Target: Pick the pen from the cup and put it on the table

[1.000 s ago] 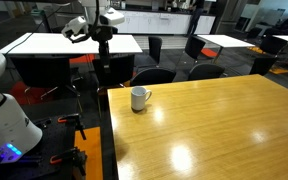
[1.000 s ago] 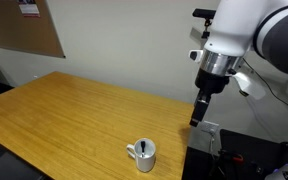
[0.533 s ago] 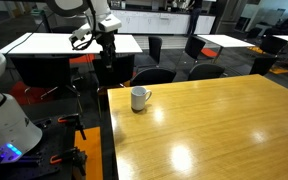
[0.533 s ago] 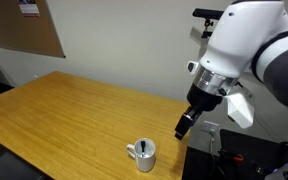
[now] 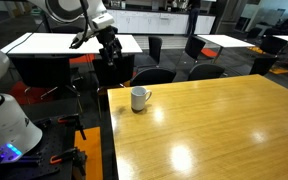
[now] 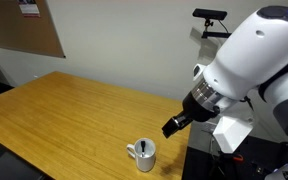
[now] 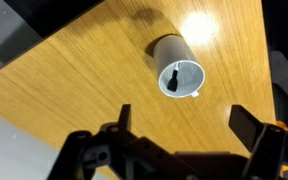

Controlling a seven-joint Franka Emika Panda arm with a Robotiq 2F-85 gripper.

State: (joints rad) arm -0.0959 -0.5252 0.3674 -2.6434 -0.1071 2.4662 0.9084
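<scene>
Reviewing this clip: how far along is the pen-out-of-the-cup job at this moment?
Done: nothing yet; the pen sits inside the cup on the table. In hand: the gripper is open and empty, raised off to one side of the cup without touching it, as an exterior view shows. Left: descend over the cup, grip the pen, lift it out, lay it on the table.

Glossy wooden table (image 5: 214,120), smooth ceramic cup (image 5: 139,98)
</scene>
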